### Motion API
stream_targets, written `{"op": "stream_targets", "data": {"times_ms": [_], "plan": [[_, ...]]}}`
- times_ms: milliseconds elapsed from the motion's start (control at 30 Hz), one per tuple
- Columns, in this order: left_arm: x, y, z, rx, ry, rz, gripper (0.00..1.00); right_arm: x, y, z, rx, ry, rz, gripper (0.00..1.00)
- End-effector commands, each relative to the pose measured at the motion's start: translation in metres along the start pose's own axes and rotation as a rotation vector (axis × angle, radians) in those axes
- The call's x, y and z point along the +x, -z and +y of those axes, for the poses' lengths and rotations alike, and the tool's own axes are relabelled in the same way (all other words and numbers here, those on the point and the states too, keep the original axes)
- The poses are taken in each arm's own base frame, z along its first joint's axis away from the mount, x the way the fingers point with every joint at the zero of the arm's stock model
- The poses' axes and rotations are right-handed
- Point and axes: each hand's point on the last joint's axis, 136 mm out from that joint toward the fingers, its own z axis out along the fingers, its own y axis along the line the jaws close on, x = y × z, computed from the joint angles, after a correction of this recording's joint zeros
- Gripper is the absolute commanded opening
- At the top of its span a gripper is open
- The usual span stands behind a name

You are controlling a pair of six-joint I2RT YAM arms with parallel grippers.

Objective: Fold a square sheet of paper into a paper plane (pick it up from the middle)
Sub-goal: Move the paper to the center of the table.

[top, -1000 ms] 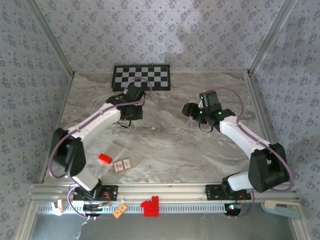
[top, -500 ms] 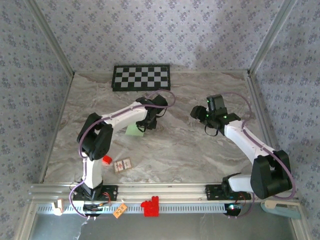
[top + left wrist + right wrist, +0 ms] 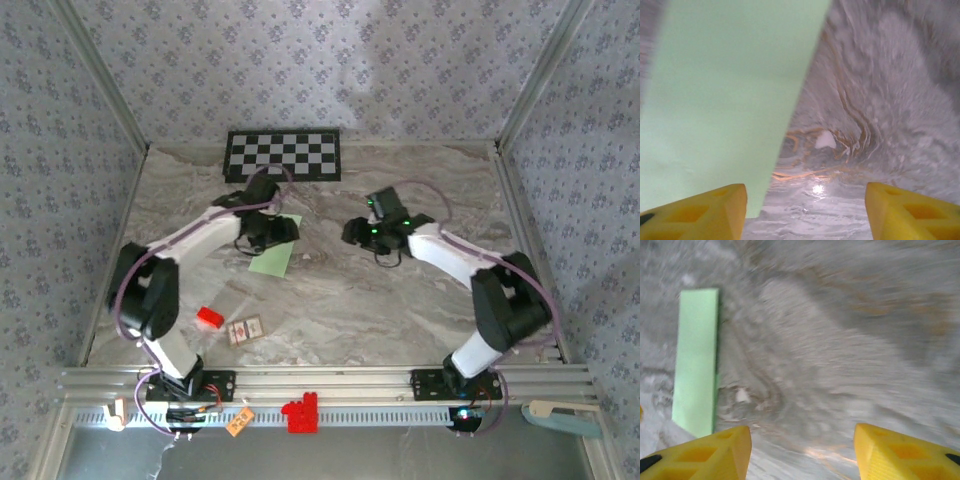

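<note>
Both jaws apart, empty; left gripper [image 3: 805, 202] beside the green paper [image 3: 720, 100] at frame left, right gripper [image 3: 800, 440] near (views blurred), so an off-centre pinch could skid or crumple it.

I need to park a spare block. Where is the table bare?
Bare marble lies right of the checkerboard panel, and in front between the small card and the right arm's base. Crowded around the green paper and red block.

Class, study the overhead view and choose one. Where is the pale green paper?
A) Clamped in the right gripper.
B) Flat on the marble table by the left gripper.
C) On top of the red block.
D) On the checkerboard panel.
B: the green paper lies flat on the table by the left gripper, whose fingers stand apart, gripping nothing.
</note>
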Motion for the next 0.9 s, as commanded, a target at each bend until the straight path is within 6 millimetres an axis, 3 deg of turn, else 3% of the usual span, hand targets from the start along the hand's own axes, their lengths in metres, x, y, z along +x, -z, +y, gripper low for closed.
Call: {"op": "stream_targets", "data": {"times_ms": [0,167,333,433,567,633,767,867], "plan": [[-0.012,0.017,0.031,0.015,0.135,-0.064,0.68,0.012,-0.024,0.053,-0.107,0.100,0.072,0.55],[-0.014,0.038,0.086,-0.026,0.274,-0.127,0.76,0.036,-0.066,0.106,-0.164,0.170,0.179,0.51],[-0.010,0.047,0.112,-0.040,0.341,-0.159,0.87,0.055,-0.105,0.132,-0.173,0.203,0.271,0.49],[-0.009,0.047,0.121,-0.043,0.367,-0.168,0.91,0.061,-0.123,0.138,-0.168,0.216,0.317,0.48],[-0.008,0.046,0.125,-0.039,0.379,-0.165,1.00,0.066,-0.135,0.131,-0.128,0.232,0.352,0.48],[-0.007,0.043,0.124,-0.031,0.381,-0.158,1.00,0.070,-0.138,0.122,-0.087,0.235,0.370,0.48],[-0.009,0.041,0.119,-0.004,0.368,-0.147,1.00,0.080,-0.133,0.094,-0.022,0.324,0.435,0.48],[-0.009,0.039,0.112,0.024,0.331,-0.125,1.00,0.096,-0.119,0.061,0.030,0.415,0.548,0.48]]}}
